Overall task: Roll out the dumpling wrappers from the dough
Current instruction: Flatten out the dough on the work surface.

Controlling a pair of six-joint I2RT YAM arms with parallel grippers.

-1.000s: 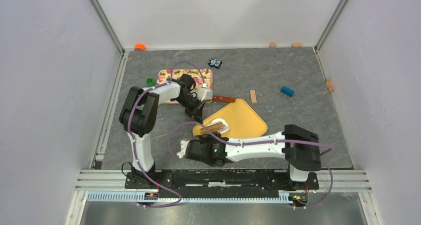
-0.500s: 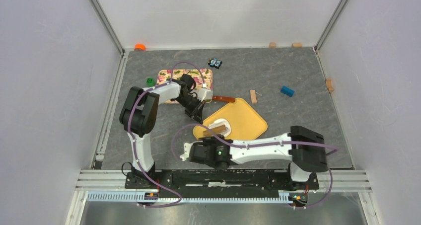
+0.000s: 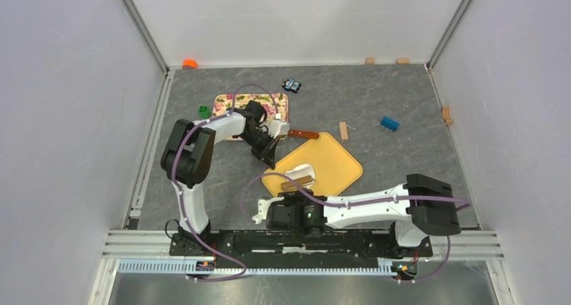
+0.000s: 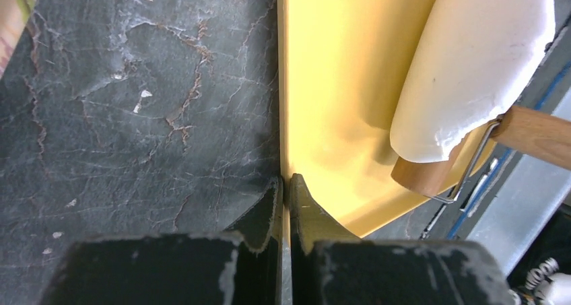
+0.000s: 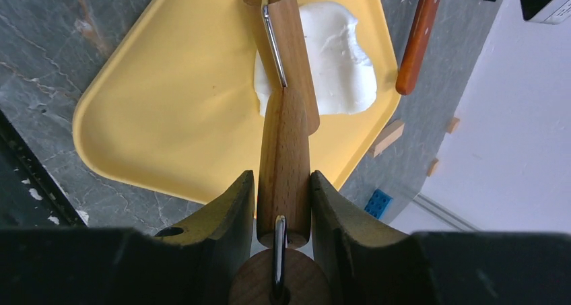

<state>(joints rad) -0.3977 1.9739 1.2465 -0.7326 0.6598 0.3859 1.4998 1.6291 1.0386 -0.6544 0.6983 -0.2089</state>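
Dough [image 3: 302, 171] clings as a flattened white patch to the rolling pin, above the yellow board [image 3: 337, 158]. My right gripper [image 5: 283, 190], clamped on the rolling pin [image 5: 284, 143] handle, has just drawn it back towards the board's near edge, so I judge one stroke finished. My left gripper [image 4: 283, 187], pressed together, pinches the board's rim. Grey marbled tabletop [image 3: 404, 96], plain white walls around

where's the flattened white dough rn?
Top view: the flattened white dough patch is above the near-left part of the yellow plastic tray, stuck to the wooden roller that the right gripper holds.
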